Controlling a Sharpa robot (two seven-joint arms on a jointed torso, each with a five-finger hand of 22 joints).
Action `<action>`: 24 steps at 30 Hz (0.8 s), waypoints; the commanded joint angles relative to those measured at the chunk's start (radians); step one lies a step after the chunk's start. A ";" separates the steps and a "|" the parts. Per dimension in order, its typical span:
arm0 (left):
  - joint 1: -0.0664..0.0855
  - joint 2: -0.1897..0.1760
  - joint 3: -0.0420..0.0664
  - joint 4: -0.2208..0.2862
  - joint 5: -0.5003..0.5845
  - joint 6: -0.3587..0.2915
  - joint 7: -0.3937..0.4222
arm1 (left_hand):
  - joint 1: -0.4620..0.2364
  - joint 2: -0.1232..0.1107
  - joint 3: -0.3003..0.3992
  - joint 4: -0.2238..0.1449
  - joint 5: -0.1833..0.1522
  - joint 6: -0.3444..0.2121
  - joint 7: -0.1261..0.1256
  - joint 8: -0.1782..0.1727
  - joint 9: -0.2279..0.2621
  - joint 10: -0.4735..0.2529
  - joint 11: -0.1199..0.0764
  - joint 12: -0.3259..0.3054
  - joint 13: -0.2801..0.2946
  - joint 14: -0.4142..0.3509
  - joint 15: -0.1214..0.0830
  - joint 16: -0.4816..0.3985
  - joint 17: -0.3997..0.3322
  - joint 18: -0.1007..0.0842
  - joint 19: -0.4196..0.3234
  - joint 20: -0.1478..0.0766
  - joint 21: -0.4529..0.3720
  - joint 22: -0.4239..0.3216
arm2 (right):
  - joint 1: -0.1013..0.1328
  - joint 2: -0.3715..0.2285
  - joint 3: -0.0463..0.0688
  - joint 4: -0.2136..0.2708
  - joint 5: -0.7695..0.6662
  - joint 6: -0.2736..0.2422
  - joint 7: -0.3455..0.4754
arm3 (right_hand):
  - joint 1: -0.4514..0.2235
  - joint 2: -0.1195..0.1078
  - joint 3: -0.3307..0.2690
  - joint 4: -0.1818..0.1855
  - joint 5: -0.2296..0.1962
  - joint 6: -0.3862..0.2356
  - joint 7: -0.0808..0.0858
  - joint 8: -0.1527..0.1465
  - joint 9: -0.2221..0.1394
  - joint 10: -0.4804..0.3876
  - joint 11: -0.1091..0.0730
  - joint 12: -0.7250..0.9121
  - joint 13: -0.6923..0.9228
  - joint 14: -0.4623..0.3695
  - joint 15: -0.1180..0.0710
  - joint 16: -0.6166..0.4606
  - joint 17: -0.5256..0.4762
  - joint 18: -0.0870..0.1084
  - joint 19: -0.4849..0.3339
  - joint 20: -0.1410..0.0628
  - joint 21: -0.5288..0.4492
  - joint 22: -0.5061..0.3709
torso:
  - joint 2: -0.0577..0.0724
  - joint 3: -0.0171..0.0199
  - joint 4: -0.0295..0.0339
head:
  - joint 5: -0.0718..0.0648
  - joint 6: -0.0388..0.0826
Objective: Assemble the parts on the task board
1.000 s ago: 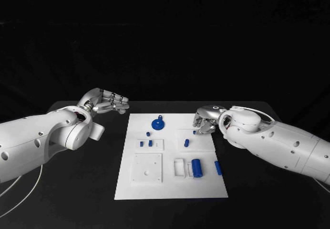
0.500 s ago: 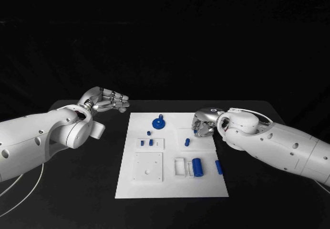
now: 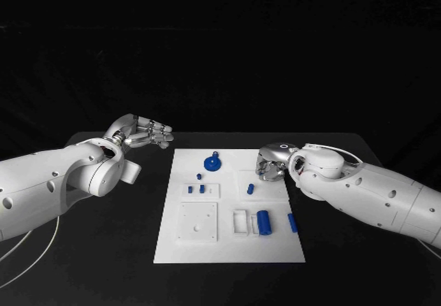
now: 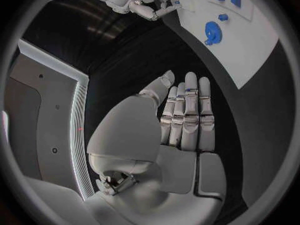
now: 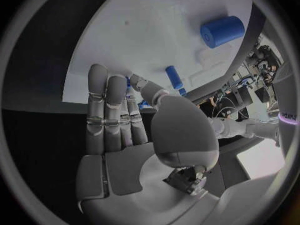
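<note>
The white task board (image 3: 230,245) lies mid-table. On it are a blue gear (image 3: 212,165), small blue pegs (image 3: 195,189), a peg on a raised block (image 3: 250,188), a thick blue cylinder (image 3: 264,223) and a loose blue pin (image 3: 291,221). My right hand (image 3: 269,164) hangs over the board's right edge near its far corner, fingers pointing down. In the right wrist view a bit of a small blue part (image 5: 129,84) shows between its thumb and fingers (image 5: 106,105); a grip is not clear. My left hand (image 3: 143,135) hovers left of the board, fingers straight and holding nothing.
Black table (image 3: 110,242) surrounds the board on all sides. A flat white square block (image 3: 197,223) and a small white holder (image 3: 241,223) sit on the board's near half. The left wrist view shows the gear (image 4: 214,32) and my right hand (image 4: 140,2) beyond my left hand (image 4: 181,120).
My right hand has moved slightly down and left over the board's right edge, covering a small blue part that showed at its fingertips earlier. The left hand has barely moved.
</note>
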 commanded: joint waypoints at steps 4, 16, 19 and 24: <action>0.004 0.000 0.001 0.002 0.010 0.006 0.011 | 0.003 0.004 -0.006 0.002 0.000 -0.005 0.003 -0.002 0.001 -0.009 -0.001 -0.003 0.000 0.008 0.002 -0.006 0.002 -0.009 0.009 0.001 -0.003 -0.002 | -0.010 0.003 -0.010 0.002 -0.043 0.000 -0.018 | 0.021 0.015 0.031 -0.014 -0.019 0.043 -0.007 -0.001 0.004 0.045 -0.012 0.007 0.005 -0.001 -0.012 0.004 0.002 0.007 -0.003 -0.015 0.025 0.038 | -0.001 0.0006 -0.0005 | -0.001 0.000; 0.004 0.002 0.001 -0.009 0.010 0.010 0.012 | 0.006 0.003 -0.006 0.000 0.002 -0.007 0.004 -0.002 0.001 -0.013 0.000 -0.003 0.000 0.008 0.002 -0.007 0.002 -0.009 0.009 0.000 -0.002 -0.002 | -0.014 0.000 -0.013 0.022 -0.090 -0.107 -0.049 | 0.035 -0.002 0.089 -0.018 -0.082 0.064 -0.013 -0.002 0.004 0.068 -0.017 0.007 0.006 0.000 -0.022 0.001 0.008 0.001 -0.014 -0.026 0.074 0.175 | -0.001 0.0003 -0.0006 | 0.001 0.004; 0.004 0.004 0.001 -0.013 0.011 0.013 0.013 | 0.006 0.003 -0.006 0.000 0.002 -0.007 0.004 -0.002 0.001 -0.013 0.000 -0.003 0.000 0.008 0.002 -0.007 0.002 -0.009 0.009 0.000 -0.002 -0.002 | -0.014 -0.005 -0.011 0.033 -0.092 -0.136 -0.048 | 0.039 -0.003 0.089 -0.017 -0.085 0.065 -0.013 -0.002 0.003 0.070 -0.017 0.007 0.005 0.000 -0.023 0.000 0.010 0.000 -0.012 -0.027 0.074 0.193 | -0.002 0.0002 -0.0005 | 0.002 0.004; 0.004 0.008 0.001 -0.024 0.012 0.013 0.014 | 0.007 0.004 -0.006 0.000 0.002 -0.007 0.004 -0.002 0.001 -0.015 0.001 -0.003 0.000 0.008 0.003 -0.008 0.002 -0.009 0.008 0.001 -0.002 -0.002 | -0.014 -0.018 0.002 0.055 -0.080 -0.138 -0.041 | 0.041 -0.004 0.087 -0.016 -0.086 0.066 -0.014 -0.002 0.003 0.071 -0.018 0.007 0.005 0.000 -0.024 0.000 0.014 -0.002 -0.010 -0.029 0.074 0.212 | -0.004 -0.0008 -0.0008 | 0.004 0.007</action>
